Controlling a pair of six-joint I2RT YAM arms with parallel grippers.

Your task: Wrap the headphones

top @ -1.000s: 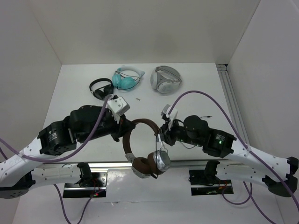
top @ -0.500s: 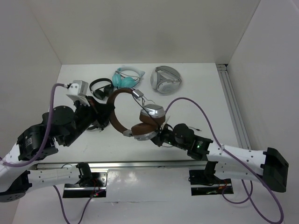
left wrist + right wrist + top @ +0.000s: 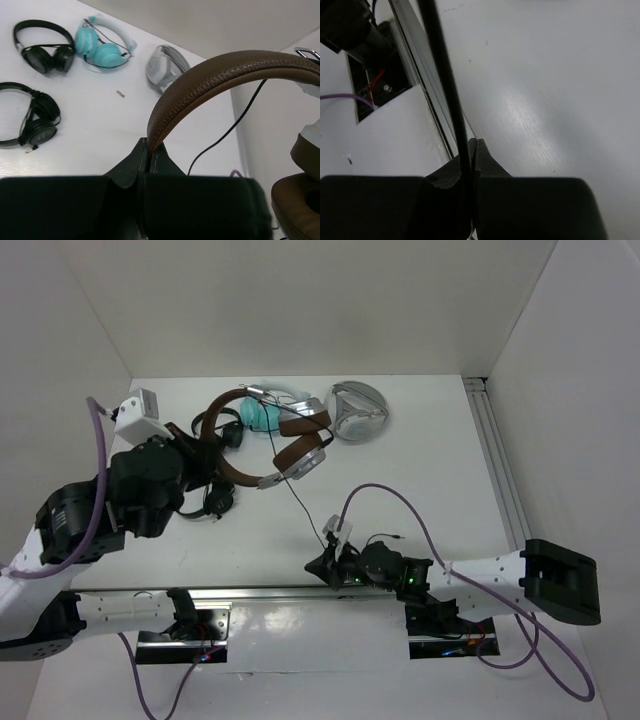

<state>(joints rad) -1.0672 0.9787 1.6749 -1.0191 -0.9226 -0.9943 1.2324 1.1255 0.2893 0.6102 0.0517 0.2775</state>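
The headphones [image 3: 285, 440] have a brown headband, brown pads and silver earcups. They hang in the air at the back left of the table. My left gripper [image 3: 208, 462] is shut on the brown headband [image 3: 210, 80], pinched between the jaws. The thin black cable [image 3: 303, 508] runs taut from the earcups down to my right gripper [image 3: 322, 565], low near the front edge. In the right wrist view the right gripper [image 3: 474, 146] is shut on the cable [image 3: 445, 75], which passes up out of the jaws.
A teal pair [image 3: 262, 412] [image 3: 102, 42] and a grey-white pair [image 3: 355, 412] [image 3: 165, 62] lie at the back. Two all-black pairs [image 3: 42, 47] [image 3: 32, 120] lie at the left. A metal rail [image 3: 300, 592] edges the front; another rail [image 3: 500, 470] runs along the right.
My left gripper has carried the headphones back and to the left, higher up. My right gripper has slid down along the cable to the front edge, drawing it taut.
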